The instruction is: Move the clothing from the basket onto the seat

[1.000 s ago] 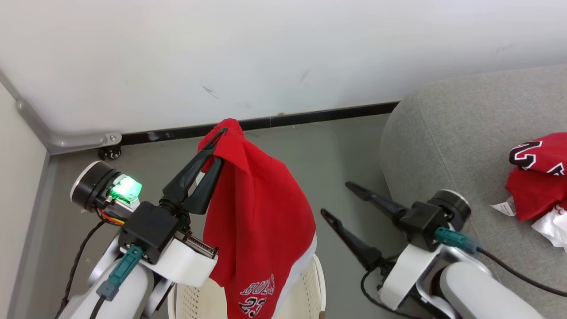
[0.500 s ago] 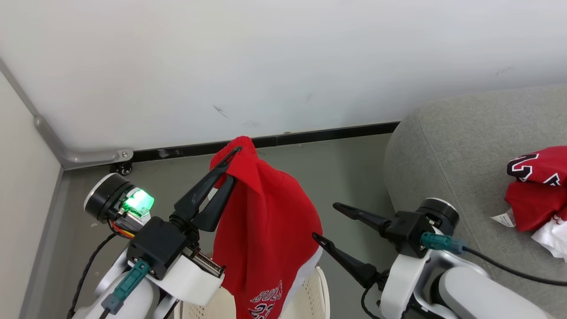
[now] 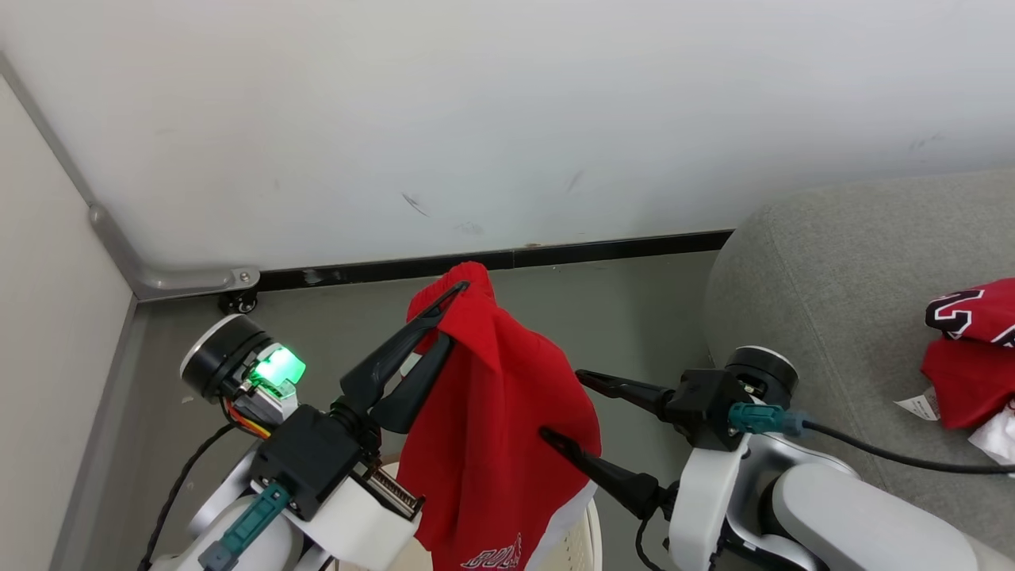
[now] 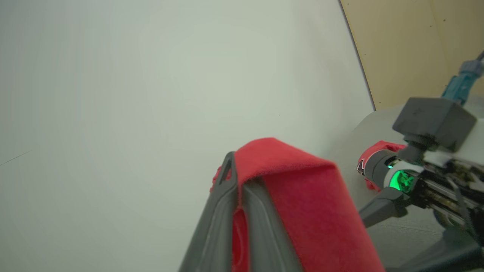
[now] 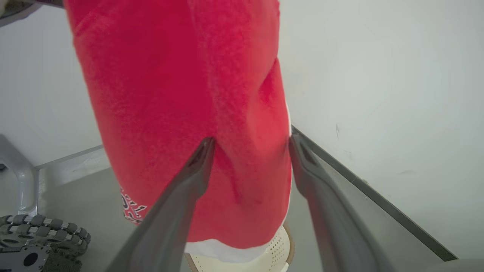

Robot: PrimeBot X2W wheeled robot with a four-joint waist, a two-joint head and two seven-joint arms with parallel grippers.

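Observation:
My left gripper (image 3: pixel 453 305) is shut on the top of the red shorts (image 3: pixel 496 428), which hang down over the cream basket (image 3: pixel 583 539) at the bottom edge. In the left wrist view the red shorts (image 4: pixel 298 196) drape over the shut fingers (image 4: pixel 227 196). My right gripper (image 3: pixel 564 404) is open, its fingertips at the shorts' right side. In the right wrist view its gripper (image 5: pixel 251 141) spreads wide against the hanging red shorts (image 5: pixel 181 105), above the basket (image 5: pixel 280 245). A red jersey (image 3: pixel 971 349) with black-and-white numerals lies on the grey sofa (image 3: pixel 833 277) at right.
A white wall (image 3: pixel 476 119) with a black baseboard (image 3: pixel 555 255) runs behind. A metal bracket and small caster (image 3: pixel 238 300) sit in the left corner. Grey floor (image 3: pixel 634 317) lies between basket and sofa. A tracked wheel (image 5: pixel 41 234) shows at the lower left of the right wrist view.
The head camera has shifted, so the whole scene sits lower and rightward. My right gripper has swung left until its open fingers reach the hanging shorts. The left gripper keeps its hold.

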